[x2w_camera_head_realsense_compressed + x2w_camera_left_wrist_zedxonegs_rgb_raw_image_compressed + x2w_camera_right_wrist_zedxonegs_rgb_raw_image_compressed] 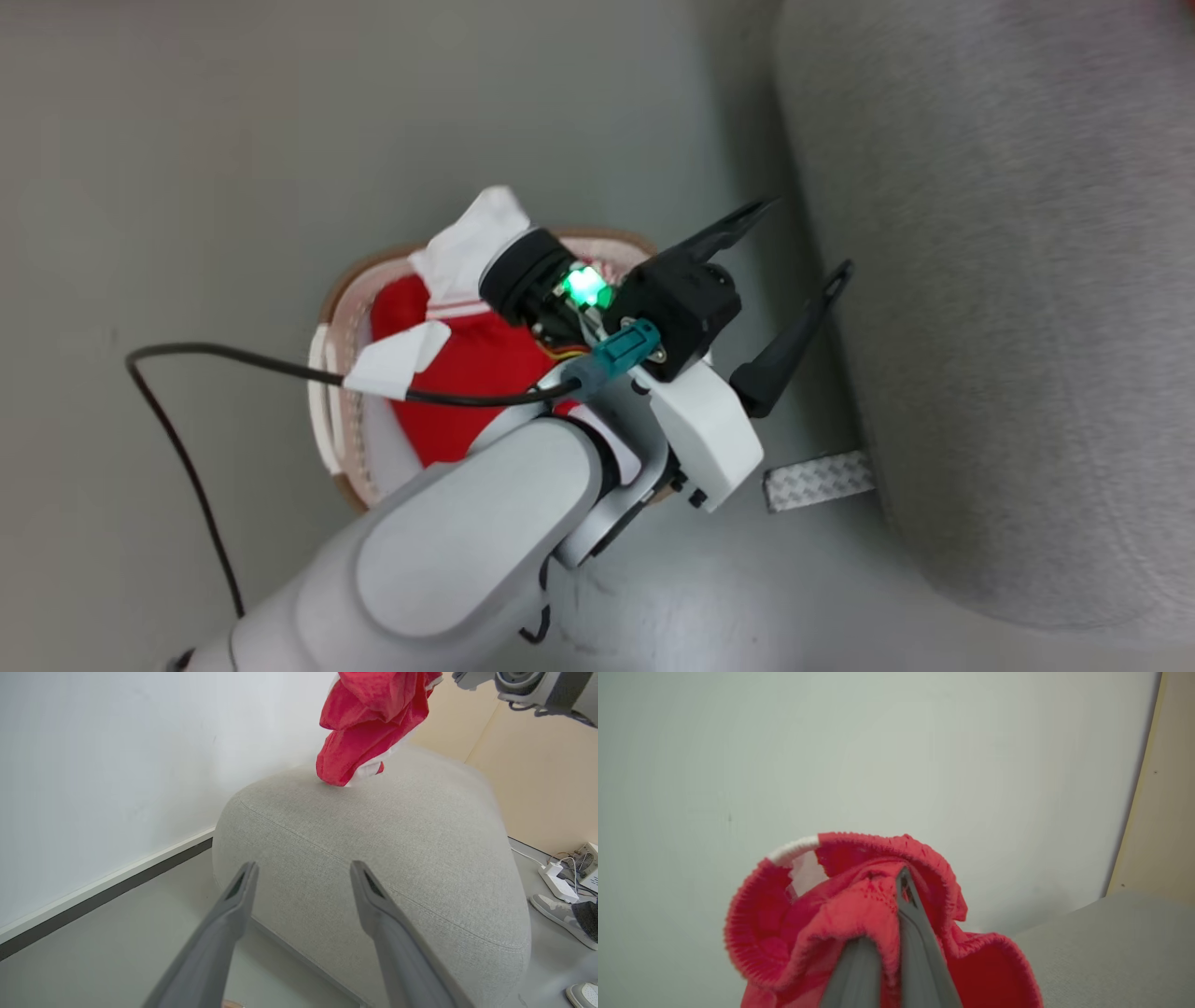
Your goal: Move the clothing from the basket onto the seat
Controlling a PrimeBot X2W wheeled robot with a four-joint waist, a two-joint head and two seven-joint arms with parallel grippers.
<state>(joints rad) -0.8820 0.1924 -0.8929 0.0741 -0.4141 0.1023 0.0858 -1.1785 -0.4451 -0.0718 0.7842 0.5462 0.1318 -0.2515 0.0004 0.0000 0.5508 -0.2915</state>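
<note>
Even, soft light is cast throughout — shadows are faint. The seat (1008, 280) is rendered blurred in the head view, and a green lamp (586, 285) is blown out.

No words, numbers, labels or signs can be read in any of the pictures. Nothing here has writing on it that shows clearly.
</note>
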